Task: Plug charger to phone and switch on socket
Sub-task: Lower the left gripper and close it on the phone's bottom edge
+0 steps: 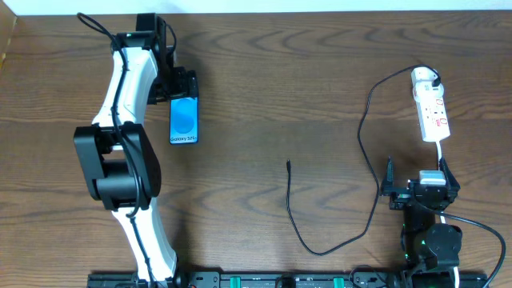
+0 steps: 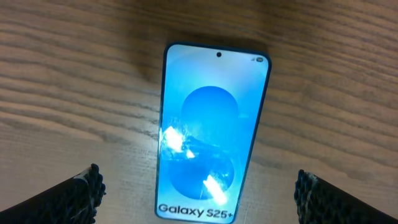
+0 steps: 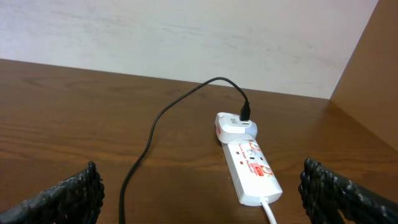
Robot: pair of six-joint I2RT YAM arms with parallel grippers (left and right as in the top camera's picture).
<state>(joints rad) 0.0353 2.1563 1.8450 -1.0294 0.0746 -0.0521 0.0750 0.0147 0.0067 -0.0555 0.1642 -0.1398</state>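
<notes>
Your left gripper [image 2: 199,185] hangs open over the Galaxy S25+ phone [image 2: 208,124], which lies centred beneath the spread jaws, long axis running straight ahead.

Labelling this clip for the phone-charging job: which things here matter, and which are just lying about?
Belongs to the job: phone, black charger cable, its white adapter, power strip.
Just there: only the wooden table; no other loose things show.

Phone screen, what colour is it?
The phone screen is bright blue; best in left wrist view.
</notes>
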